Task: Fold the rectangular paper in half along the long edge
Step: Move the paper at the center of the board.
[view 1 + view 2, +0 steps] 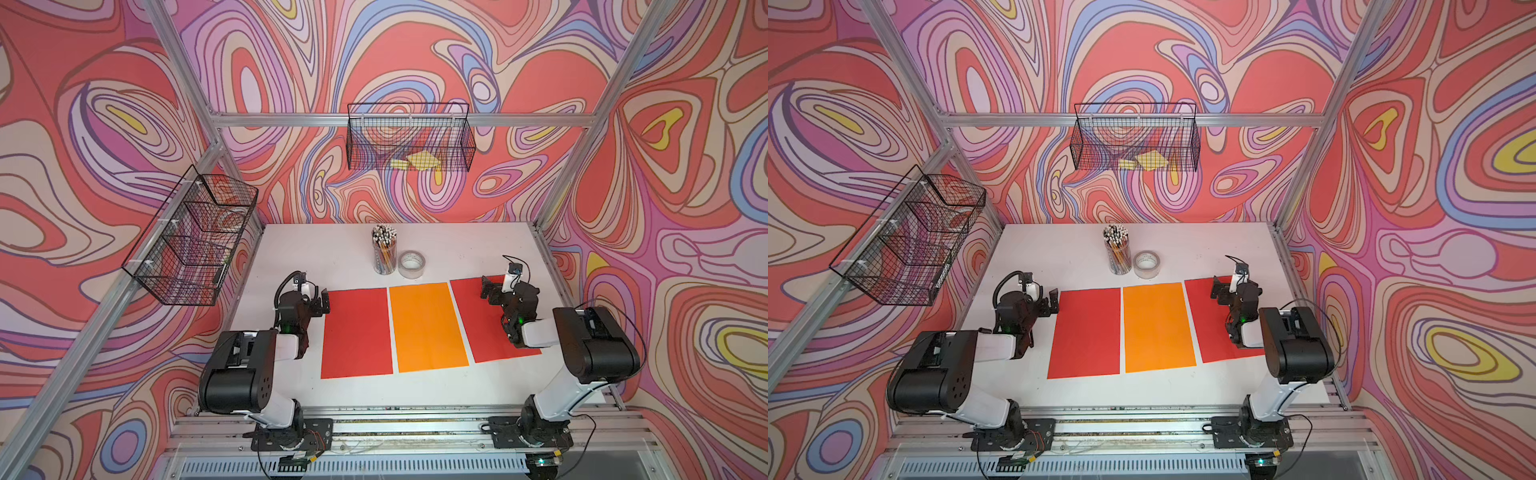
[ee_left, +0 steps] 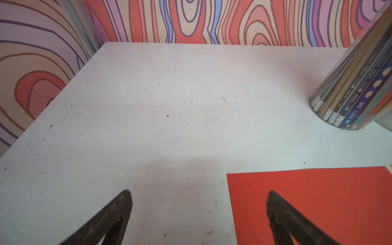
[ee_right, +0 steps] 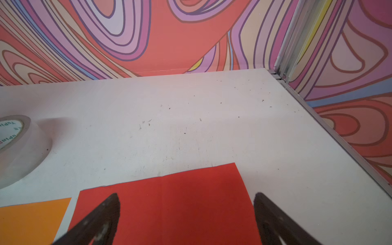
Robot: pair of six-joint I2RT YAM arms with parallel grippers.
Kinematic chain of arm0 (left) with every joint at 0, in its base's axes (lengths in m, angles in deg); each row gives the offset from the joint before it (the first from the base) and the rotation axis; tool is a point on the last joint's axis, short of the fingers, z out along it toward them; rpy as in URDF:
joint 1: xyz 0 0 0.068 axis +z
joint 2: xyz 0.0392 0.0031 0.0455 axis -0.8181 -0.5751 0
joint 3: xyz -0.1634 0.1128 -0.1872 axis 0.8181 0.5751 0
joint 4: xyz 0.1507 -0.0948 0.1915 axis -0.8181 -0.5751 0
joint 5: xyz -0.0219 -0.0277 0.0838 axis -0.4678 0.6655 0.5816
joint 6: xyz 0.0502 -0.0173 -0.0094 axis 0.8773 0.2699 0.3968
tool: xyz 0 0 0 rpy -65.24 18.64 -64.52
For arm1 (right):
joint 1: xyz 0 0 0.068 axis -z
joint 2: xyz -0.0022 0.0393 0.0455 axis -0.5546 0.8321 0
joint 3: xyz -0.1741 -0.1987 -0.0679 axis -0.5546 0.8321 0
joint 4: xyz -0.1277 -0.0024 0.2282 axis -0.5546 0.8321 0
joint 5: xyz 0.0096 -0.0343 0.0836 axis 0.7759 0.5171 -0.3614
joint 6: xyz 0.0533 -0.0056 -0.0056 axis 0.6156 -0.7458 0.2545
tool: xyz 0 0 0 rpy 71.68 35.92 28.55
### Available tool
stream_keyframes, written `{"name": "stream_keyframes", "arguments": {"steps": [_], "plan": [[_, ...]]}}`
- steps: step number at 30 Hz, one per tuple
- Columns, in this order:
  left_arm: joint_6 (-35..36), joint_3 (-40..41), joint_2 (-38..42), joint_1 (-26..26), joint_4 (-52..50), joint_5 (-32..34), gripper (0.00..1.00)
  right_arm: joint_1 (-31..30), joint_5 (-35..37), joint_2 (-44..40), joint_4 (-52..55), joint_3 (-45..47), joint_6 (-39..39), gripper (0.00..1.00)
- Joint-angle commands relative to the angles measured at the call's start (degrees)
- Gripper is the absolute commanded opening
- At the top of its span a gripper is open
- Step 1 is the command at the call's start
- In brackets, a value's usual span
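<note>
Behind the orange paper [image 1: 430,326], a clear cup [image 1: 384,261] holds pencils [image 1: 383,233]; both jaws gape.

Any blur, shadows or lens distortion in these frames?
Both top views: sharp, evenly lit, frame posts splayed by the wide lens. Left wrist: soft shadow on the table ahead of the left gripper; pencil jar stretched at the edge. Right wrist: tape roll warped likewise.

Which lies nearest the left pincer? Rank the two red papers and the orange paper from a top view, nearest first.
1. Left red paper, just beside the left pincer.
2. Orange paper, in the middle.
3. Right red paper, on the far side.
</note>
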Motion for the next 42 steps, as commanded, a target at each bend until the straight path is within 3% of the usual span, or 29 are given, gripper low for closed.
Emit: {"name": "stream_keyframes", "arguments": {"steps": [1, 36, 39, 42], "plan": [[0.68, -0.62, -0.24, 0.22, 0.66, -0.51, 0.99, 0.08, -0.28, -0.33, 0.51, -0.81, -0.48, 0.98], [0.48, -1.33, 0.44, 0.3, -0.57, 0.65, 0.99, 0.1, -0.45, -0.24, 1.11, -1.14, -0.33, 0.98], [-1.41, -8.64, 7.77, 0.3, -18.65, 6.0, 0.99, 0.1, 1.21, -1.2, 2.02, -1.47, 0.19, 0.98], [-7.55, -20.2, 14.39, 0.78, -37.73, 15.42, 0.99, 0.08, 6.45, -7.75, 19.71, -8.94, 2.4, 0.98]]}}
